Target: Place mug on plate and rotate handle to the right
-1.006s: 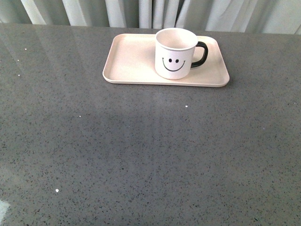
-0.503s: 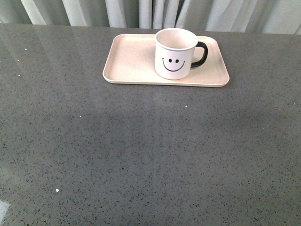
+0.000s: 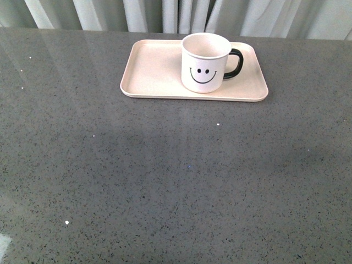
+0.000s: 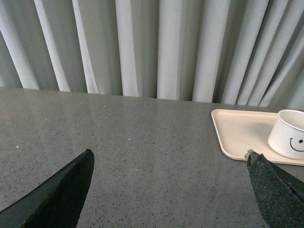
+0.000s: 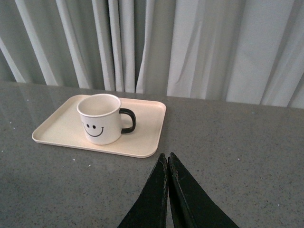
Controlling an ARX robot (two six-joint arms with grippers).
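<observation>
Right gripper [image 5: 167,164] pinched closed, empty, near side of the table [image 3: 165,176]; left gripper [image 4: 168,164] spread wide, empty. Mug [image 3: 205,62] upright on plate [image 3: 154,69], far centre, handle [image 3: 235,62] pointing right. Task looks complete; next move likely nothing beyond keeping both arms clear.

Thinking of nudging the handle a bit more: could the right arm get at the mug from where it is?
Probably yes: bare table lies between the shut right gripper and the mug.

grey speckled tabletop [image 3: 165,181], pale pleated curtains [image 4: 156,47] behind
</observation>
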